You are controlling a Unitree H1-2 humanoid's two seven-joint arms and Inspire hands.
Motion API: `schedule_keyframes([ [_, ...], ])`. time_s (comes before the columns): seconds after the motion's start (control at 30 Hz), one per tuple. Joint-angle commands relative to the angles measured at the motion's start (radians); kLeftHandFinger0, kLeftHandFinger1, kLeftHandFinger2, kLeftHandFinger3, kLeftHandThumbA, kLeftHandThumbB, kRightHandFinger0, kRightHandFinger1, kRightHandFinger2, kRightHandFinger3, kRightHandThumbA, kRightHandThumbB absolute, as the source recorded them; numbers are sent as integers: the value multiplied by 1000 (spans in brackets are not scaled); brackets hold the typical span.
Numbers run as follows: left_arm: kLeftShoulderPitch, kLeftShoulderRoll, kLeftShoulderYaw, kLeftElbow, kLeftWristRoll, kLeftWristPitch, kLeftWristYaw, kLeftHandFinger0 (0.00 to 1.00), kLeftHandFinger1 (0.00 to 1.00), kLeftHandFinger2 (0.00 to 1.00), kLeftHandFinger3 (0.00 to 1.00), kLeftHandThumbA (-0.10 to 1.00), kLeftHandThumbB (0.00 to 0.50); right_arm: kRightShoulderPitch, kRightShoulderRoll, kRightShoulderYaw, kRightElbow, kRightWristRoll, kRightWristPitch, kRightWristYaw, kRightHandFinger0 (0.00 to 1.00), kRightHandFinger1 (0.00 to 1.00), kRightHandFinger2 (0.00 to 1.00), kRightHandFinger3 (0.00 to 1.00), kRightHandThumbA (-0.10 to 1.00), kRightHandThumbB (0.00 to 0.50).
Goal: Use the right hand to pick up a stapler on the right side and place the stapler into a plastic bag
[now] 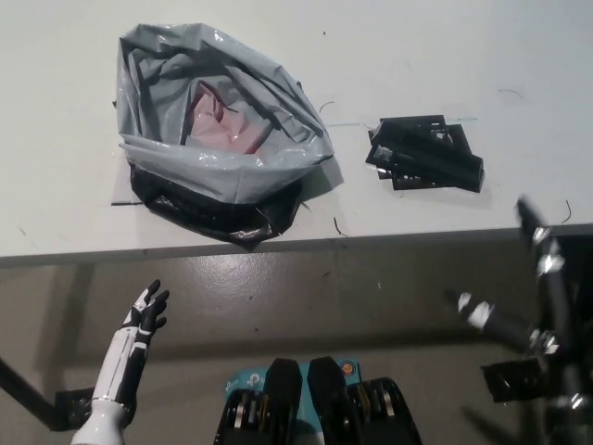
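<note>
At about seven o'clock in the head view, the white left hand (141,326) rests low over the grey floor (306,297), off the tabletop (482,56). Its dark-tipped fingers are spread and point up toward the table edge, and it holds nothing. Up at about ten o'clock the plastic bag (222,181) sits on the white tabletop near its front edge. The bag is grey on its upper folds and black along its lower side, and its mouth is wide open toward the camera. Something pale pink (218,120) shows inside; what it is cannot be told. To the bag's three o'clock, apart from it with bare tabletop between, the black stapler (428,156) lies flat at about two o'clock in the picture. It rests in a small dark heap with what looks like flat black pieces; how many cannot be told. At about four o'clock, below the table edge and over the floor, the black right hand (548,320) shows blurred. Its fingers are apart, one reaching up toward the tabletop's edge and another pointing left. It is empty and does not touch the stapler.
</note>
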Motion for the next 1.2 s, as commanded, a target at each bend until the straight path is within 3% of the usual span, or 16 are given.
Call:
schedule_keyframes([
  [0.0, 6, 0, -1, -67, -8, -66, -6, 1000, 1000, 1000, 1000, 1000, 446, -294, -195, -61, -311, 23, 408, 182, 1000, 1000, 1000, 1000, 916, 500],
  [0.03, 10, -1, -1, -69, -12, -70, -7, 1000, 1000, 1000, 1000, 1000, 434, -327, -230, -56, -319, 26, 473, 218, 1000, 1000, 1000, 1000, 891, 480],
  [0.1, 13, -3, 0, -71, -27, -71, -14, 1000, 1000, 1000, 1000, 1000, 458, -425, -323, -31, -321, 18, 627, 311, 1000, 1000, 1000, 1000, 848, 410],
  [0.17, 12, -5, 2, -73, -34, -66, -15, 1000, 1000, 1000, 1000, 1000, 474, -523, -389, -2, -266, 52, 701, 376, 1000, 1000, 1000, 1000, 784, 363],
  [0.37, 14, -5, -2, -79, -18, -55, -11, 1000, 1000, 1000, 1000, 1000, 467, -773, -438, 122, 45, -55, 714, 574, 1000, 1000, 1000, 1000, 842, 391],
  [0.43, 11, -4, -1, -75, -19, -58, -11, 1000, 1000, 1000, 1000, 1000, 466, -818, -437, 158, 114, -84, 714, 598, 1000, 1000, 1000, 1000, 857, 377],
  [0.53, 6, -6, -1, -68, -27, -55, -14, 1000, 1000, 1000, 1000, 1000, 470, -891, -413, 188, 253, -86, 714, 615, 1000, 1000, 1000, 1000, 770, 350],
  [0.63, 5, -6, -3, -58, -31, -65, -20, 1000, 1000, 1000, 1000, 1000, 473, -956, -392, 237, 379, -130, 714, 635, 1000, 1000, 1000, 1000, 786, 374],
  [0.7, 9, -8, -6, -59, -30, -64, -22, 1000, 1000, 1000, 1000, 1000, 465, -1004, -380, 302, 472, -169, 714, 646, 1000, 1000, 1000, 1000, 880, 457],
  [0.77, 12, -7, -8, -57, -23, -70, -21, 1000, 1000, 1000, 1000, 1000, 467, -1045, -379, 385, 539, -198, 713, 648, 1000, 1000, 1000, 1000, 959, 476],
  [0.83, 11, -7, -8, -54, -21, -69, -20, 1000, 1000, 1000, 1000, 1000, 471, -1081, -344, 394, 639, -165, 712, 647, 1000, 1000, 1000, 1000, 910, 474],
  [0.87, 11, -8, -8, -56, -23, -65, -21, 1000, 1000, 1000, 1000, 1000, 476, -1090, -333, 393, 665, -164, 713, 645, 1000, 1000, 1000, 1000, 859, 499],
  [0.93, 11, -10, -9, -58, -26, -61, -24, 1000, 1000, 1000, 1000, 1000, 489, -1117, -302, 402, 747, -147, 707, 626, 1000, 1000, 1000, 1000, 762, 454],
  [0.97, 10, -10, -9, -58, -27, -62, -24, 1000, 1000, 1000, 1000, 1000, 489, -1124, -294, 405, 771, -143, 702, 618, 1000, 1000, 1000, 1000, 739, 454],
  [1.07, 10, -11, -10, -56, -16, -75, -19, 1000, 1000, 1000, 1000, 1000, 484, -1164, -261, 471, 888, -170, 666, 635, 1000, 1000, 1000, 1000, 794, 446],
  [1.17, 13, -13, -11, -57, -20, -75, -24, 1000, 1000, 1000, 1000, 1000, 499, -1184, -219, 496, 994, -169, 673, 620, 1000, 1000, 1000, 1000, 746, 454],
])
